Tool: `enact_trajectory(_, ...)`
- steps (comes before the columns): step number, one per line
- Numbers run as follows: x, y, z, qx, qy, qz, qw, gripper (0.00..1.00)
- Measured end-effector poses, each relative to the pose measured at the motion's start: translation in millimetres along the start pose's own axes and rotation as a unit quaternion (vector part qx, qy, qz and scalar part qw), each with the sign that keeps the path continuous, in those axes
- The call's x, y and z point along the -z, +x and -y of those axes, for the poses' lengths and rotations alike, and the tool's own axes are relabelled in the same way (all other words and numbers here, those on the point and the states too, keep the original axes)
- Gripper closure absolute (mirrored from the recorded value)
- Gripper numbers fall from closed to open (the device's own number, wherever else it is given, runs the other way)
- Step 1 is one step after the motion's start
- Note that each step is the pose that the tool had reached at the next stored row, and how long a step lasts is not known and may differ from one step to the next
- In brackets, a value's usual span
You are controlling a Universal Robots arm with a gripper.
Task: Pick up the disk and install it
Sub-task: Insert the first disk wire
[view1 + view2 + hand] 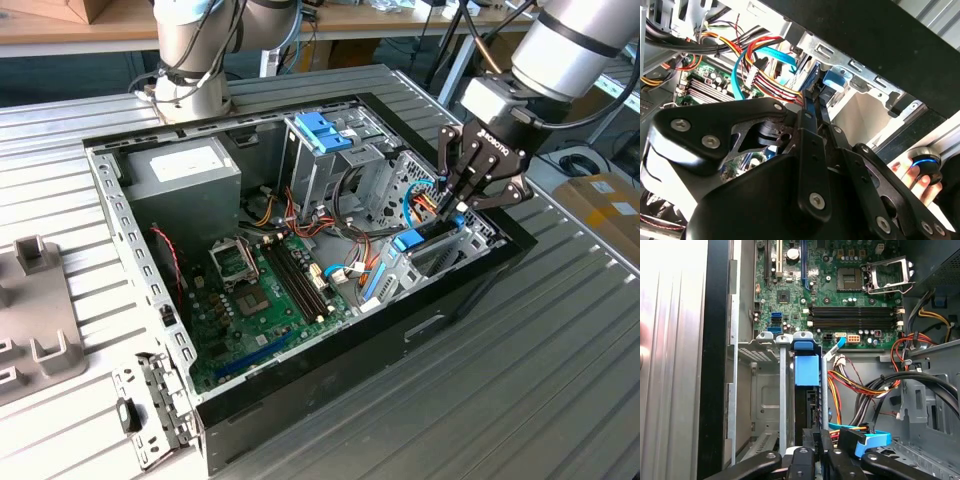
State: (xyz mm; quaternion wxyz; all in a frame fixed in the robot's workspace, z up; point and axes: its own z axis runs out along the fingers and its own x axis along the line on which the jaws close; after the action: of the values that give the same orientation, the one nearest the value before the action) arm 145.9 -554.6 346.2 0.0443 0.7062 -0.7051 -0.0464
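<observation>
Disk (pixel 412 243) standing on edge in drive bay slot at case corner, toward exterior view's right. Mostly sunk into bay, just light-blue carrier end poking out top. First wrist view looks straight down slot: disk (pixel 807 371) edge-on, blue tab and rounded blue cap at far end, dark body running between 2 grey metal rails. Second wrist view catches blue carrier edge (pixel 836 80) beside bay's metal wall. Label face hidden, so can't tell which way it's facing.
</observation>
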Motion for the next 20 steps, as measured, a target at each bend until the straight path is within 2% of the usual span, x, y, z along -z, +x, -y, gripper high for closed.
enact_trajectory(20, -5.9, 0.0, -0.3, 0.0, 0.0, -0.0001, 1.0, 0.84)
